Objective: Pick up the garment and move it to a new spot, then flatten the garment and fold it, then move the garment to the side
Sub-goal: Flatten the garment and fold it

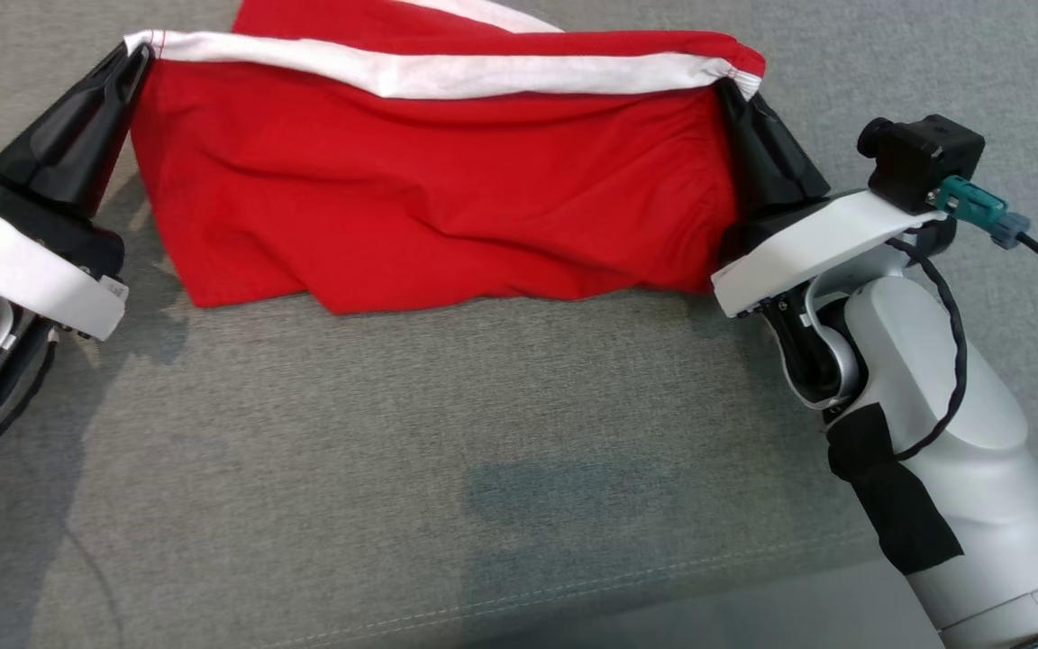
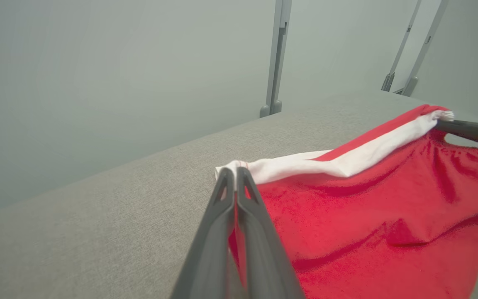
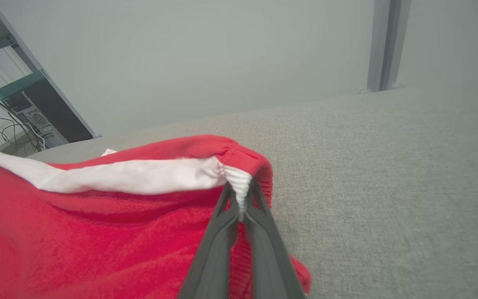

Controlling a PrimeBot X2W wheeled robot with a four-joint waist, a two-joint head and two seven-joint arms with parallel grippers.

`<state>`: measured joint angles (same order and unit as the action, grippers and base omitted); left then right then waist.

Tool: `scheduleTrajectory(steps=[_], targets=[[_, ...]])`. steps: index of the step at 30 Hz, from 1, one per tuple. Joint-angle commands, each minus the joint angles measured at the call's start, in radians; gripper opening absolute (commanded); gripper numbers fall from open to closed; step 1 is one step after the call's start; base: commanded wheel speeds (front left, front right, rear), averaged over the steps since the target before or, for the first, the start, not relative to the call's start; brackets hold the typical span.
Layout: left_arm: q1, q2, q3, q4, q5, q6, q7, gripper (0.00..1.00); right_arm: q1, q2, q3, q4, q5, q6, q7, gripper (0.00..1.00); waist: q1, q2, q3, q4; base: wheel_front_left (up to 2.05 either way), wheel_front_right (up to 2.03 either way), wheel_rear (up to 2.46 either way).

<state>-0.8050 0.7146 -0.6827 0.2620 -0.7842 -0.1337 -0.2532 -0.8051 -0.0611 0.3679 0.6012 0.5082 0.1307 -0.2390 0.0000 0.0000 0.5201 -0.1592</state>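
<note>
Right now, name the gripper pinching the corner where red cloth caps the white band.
The right gripper: there the garment folds red over its white band; the left gripper pinches bare white.

right claw (image 3: 240, 198) pinching red garment (image 3: 98, 236) at white-banded corner, grey fabric surface (image 3: 388, 174)

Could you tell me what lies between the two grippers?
The red garment spans it, its white band pinched by the left gripper and right gripper; the head view shows this.
</note>
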Motion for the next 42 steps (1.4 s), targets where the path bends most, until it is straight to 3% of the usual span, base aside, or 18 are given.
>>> scheduleTrajectory(steps=[1,6,15,22,23,24,25,26,27,35,42], targets=[[-0.058,0.060,0.031,-0.025,0.011,0.003,-0.009,0.00,-0.010,0.011,0.034,-0.023,0.029,0.000,-0.016,0.00,0.0000,0.0000,0.068,-0.067,0.00,0.00,0.00],[-0.137,0.100,0.017,-0.021,0.028,0.003,-0.009,0.00,-0.015,0.011,0.117,-0.051,0.128,0.000,-0.022,0.00,0.0000,0.0000,0.104,-0.124,0.00,0.00,0.00],[-0.230,0.124,0.034,0.077,0.078,0.003,-0.006,0.00,0.034,0.011,0.085,-0.174,0.144,0.000,-0.023,0.00,0.0000,0.0000,0.115,-0.192,0.00,0.00,0.00],[-0.259,0.151,0.010,0.127,0.105,0.007,0.037,0.00,0.054,0.011,0.137,-0.217,0.176,0.000,-0.023,0.00,0.0000,0.0000,0.132,-0.219,0.00,0.00,0.00],[-0.255,0.155,0.006,0.133,0.103,0.006,0.039,0.16,0.056,0.011,0.146,-0.216,0.186,0.000,-0.023,0.00,0.0000,0.0000,0.136,-0.220,0.00,0.00,0.00],[-0.251,0.157,0.003,0.140,0.100,0.006,0.040,0.95,0.057,0.011,0.151,-0.215,0.194,0.000,-0.023,0.07,0.0000,0.0000,0.140,-0.221,0.00,0.00,0.00],[-0.248,0.159,0.000,0.144,0.099,0.006,0.038,1.00,0.057,0.011,0.154,-0.215,0.197,0.000,-0.023,0.38,0.0000,0.0000,0.143,-0.222,0.00,0.00,0.00],[-0.244,0.158,-0.001,0.149,0.096,0.006,0.034,1.00,0.057,0.011,0.154,-0.215,0.197,0.000,-0.023,0.80,0.0000,0.0000,0.145,-0.222,0.00,0.00,0.00],[-0.242,0.156,0.000,0.153,0.093,0.006,0.031,1.00,0.057,0.011,0.152,-0.213,0.196,0.000,-0.023,1.00,0.0000,0.0000,0.146,-0.220,0.00,0.00,0.00],[-0.218,0.111,0.024,0.189,0.083,0.026,0.002,1.00,0.078,0.011,0.081,-0.205,0.129,0.000,-0.023,1.00,0.0000,0.0000,0.114,-0.186,0.00,0.00,0.00],[-0.117,0.028,0.075,0.193,0.107,0.046,-0.008,1.00,0.175,0.011,-0.082,-0.288,-0.062,0.000,-0.023,1.00,0.0000,0.0000,0.025,-0.135,0.00,0.00,0.00]])
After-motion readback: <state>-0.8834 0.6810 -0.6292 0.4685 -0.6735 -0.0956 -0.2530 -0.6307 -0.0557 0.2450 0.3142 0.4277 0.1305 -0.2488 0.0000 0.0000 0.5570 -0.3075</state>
